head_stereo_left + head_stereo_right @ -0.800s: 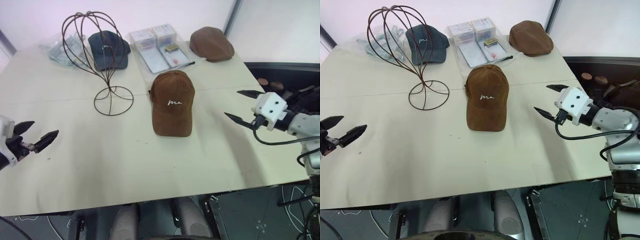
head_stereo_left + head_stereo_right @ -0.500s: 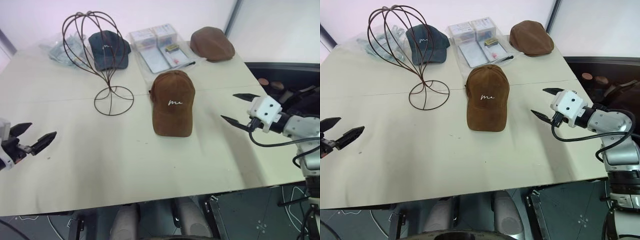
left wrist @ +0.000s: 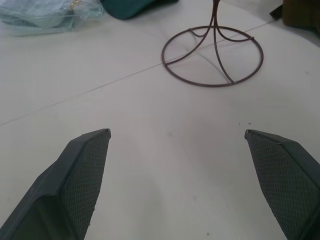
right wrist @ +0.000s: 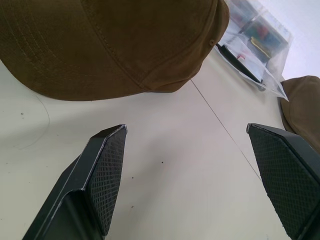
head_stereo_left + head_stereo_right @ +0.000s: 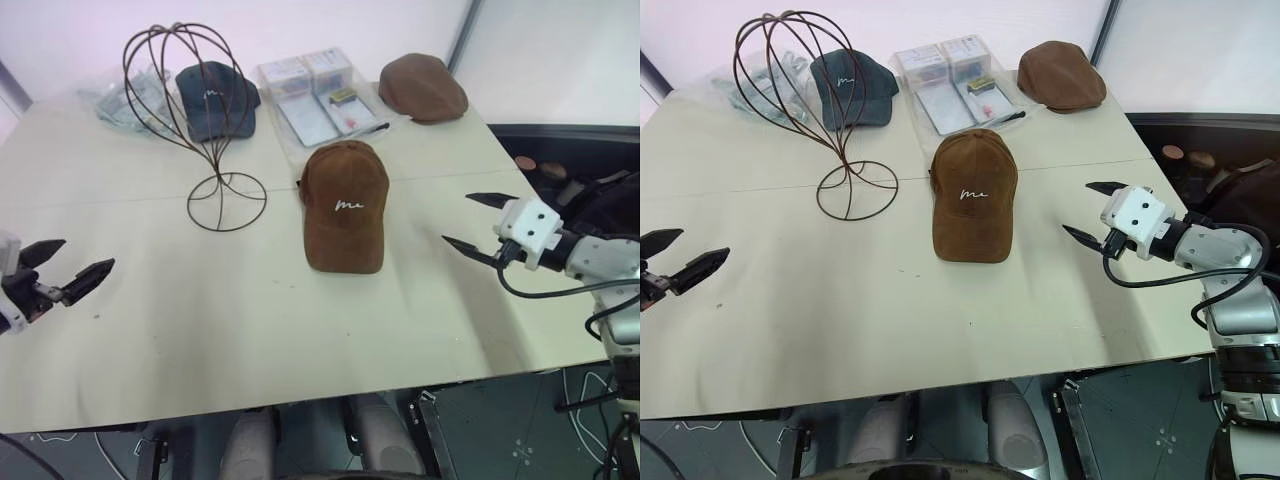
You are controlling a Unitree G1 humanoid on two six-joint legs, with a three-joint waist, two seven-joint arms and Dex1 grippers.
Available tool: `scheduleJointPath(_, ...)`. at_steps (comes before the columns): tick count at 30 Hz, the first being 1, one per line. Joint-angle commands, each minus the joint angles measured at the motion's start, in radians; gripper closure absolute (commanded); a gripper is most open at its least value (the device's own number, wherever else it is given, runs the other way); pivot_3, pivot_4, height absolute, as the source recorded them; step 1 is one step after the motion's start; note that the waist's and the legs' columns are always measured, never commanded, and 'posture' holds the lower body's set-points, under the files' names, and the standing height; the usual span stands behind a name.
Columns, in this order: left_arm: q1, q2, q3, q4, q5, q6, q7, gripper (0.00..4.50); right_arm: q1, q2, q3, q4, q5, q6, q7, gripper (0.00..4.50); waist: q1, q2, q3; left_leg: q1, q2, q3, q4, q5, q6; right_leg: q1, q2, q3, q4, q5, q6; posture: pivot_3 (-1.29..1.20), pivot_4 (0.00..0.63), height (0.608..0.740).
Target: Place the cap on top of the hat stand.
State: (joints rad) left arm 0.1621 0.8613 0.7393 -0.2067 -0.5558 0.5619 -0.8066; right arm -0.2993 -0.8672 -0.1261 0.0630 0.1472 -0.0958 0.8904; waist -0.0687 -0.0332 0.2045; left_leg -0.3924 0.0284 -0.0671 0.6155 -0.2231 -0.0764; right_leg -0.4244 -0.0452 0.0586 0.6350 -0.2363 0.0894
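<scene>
From my console I see the cap (image 5: 345,205) lying flat on the table (image 5: 250,330), roughly mid-table, crown toward the far edge and brim toward me, so its long axis runs near-to-far. The white script on its front faces up. It sits just to the right of the hat stand (image 5: 200,120), whose ring base rests on the table with the wire dome standing well above both caps nearby; the two things are close but not touching.

My right gripper (image 5: 480,222) hovers over the table's right side with its 2 fingers spread wide and nothing between them. It points toward the cap, which lies to its left and slightly farther away; in the right wrist view the cap's side panel and brim edge sit just ahead of the fingers (image 4: 107,170). My left gripper (image 5: 68,268) hangs near the left edge, also spread and empty, aimed toward the stand's base ring, well apart from the cap.

So I judge the right arm the nearer one for the pick (the stand sits between the left gripper and the cap). Coming in from the right, I would meet the cap side-on, across its long axis, then need to lift it leftward over the dome. The task has not started: cap on the table, stand bare
</scene>
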Motion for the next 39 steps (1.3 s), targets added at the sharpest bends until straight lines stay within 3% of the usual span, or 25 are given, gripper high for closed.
scheduleJointPath(1, -0.01, 0.023, 0.013, 0.002, 0.001, -0.012, -0.01, 0.0, -0.004, -0.009, -0.03, -0.029, 0.004, -0.019, -0.009, 0.58, 0.0, 0.0, 0.0, 0.0, 0.0, 0.0, 0.0, 0.0, 0.0, 0.0, 0.0, 0.0, 0.0, 0.0, 0.0, 0.0, 0.15, 0.74)
scheduleJointPath(12, -0.008, 0.034, 0.006, 0.002, 0.001, -0.003, -0.038, 0.0, 0.013, -0.019, -0.032, -0.036, 0.007, -0.03, 0.007, 0.58, 0.0, 0.0, 0.0, 0.0, 0.0, 0.0, 0.0, 0.0, 0.0, 0.0, 0.0, 0.0, 0.0, 0.0, 0.0, 0.0, 0.15, 0.74)
scheduleJointPath(20, -0.008, 0.094, 0.002, -0.08, -0.099, 0.111, -0.12, 0.0, 0.201, -0.076, -0.052, -0.294, 0.071, 0.031, 0.094, 0.58, 0.003, 0.0, 0.0, 0.0, 0.0, 0.0, 0.0, 0.0, 0.0, 0.0, 0.0, 0.0, 0.0, 0.0, 0.001, 0.0, 0.15, 0.74)
scheduleJointPath(31, -0.169, 0.144, -0.017, -0.205, -0.383, 0.339, -0.13, 0.0, 0.239, 0.064, 0.056, -0.465, -0.012, 0.097, -0.05, 0.58, 0.002, -0.001, -0.001, 0.0, 0.001, 0.001, 0.003, 0.0, 0.0, 0.001, 0.0, 0.0, 0.0, 0.0, 0.001, 0.0, 0.15, 0.74)
scheduleJointPath(39, -0.196, 0.179, -0.034, -0.199, -0.37, 0.333, -0.119, 0.0, 0.233, 0.142, 0.212, -0.455, -0.134, 0.043, -0.087, 0.58, 0.001, -0.001, -0.001, 0.001, 0.001, 0.001, 0.002, 0.0, 0.0, 0.0, 0.001, 0.0, 0.001, 0.0, 0.001, 0.0, 0.15, 0.74)
